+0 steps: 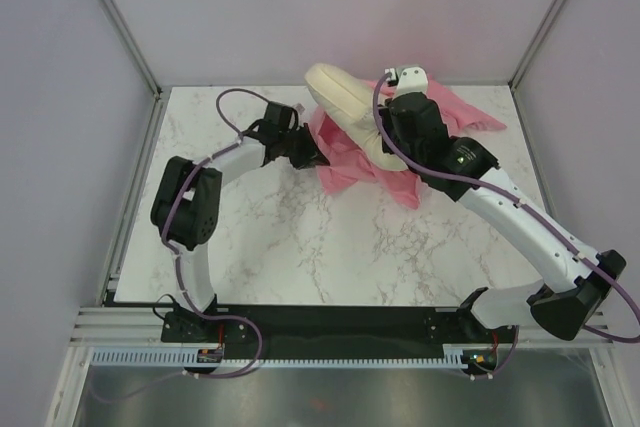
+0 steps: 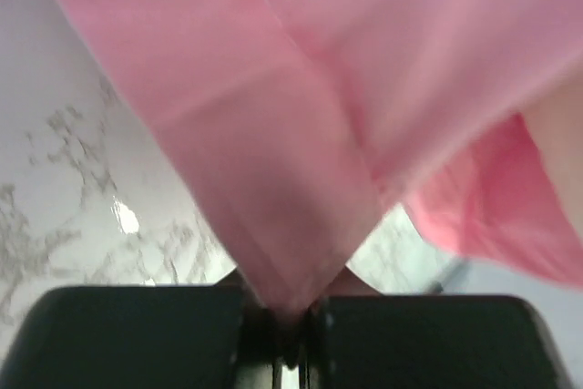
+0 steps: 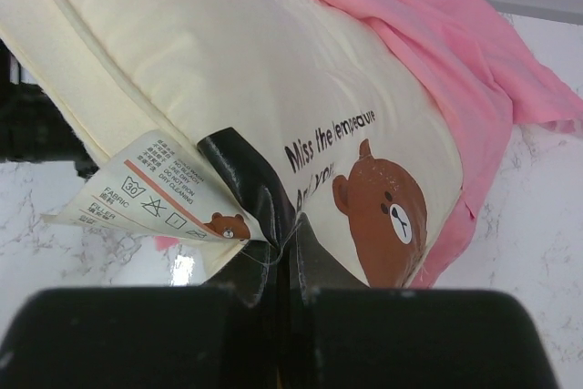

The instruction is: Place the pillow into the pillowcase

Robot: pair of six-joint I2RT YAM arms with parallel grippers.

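Our left gripper (image 2: pixel 290 312) pinches the pillowcase (image 2: pixel 273 116), our right gripper (image 3: pixel 284 257) the pillow (image 3: pixel 209 61) by its edge; we fear slick fabric slipping free when tugged.

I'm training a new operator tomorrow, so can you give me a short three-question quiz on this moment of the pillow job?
1. Fill in: the right gripper is shut on the edge of the pillow. The brown animal face printed close by is a ____.
2. Multiple choice: what is the left gripper shut on? A) the pillow B) the pillowcase C) nothing
3. True or false: the pillow already lies fully inside the pillowcase.

Key: 1 bear; 2 B; 3 false, as most of the pillow is still bare.
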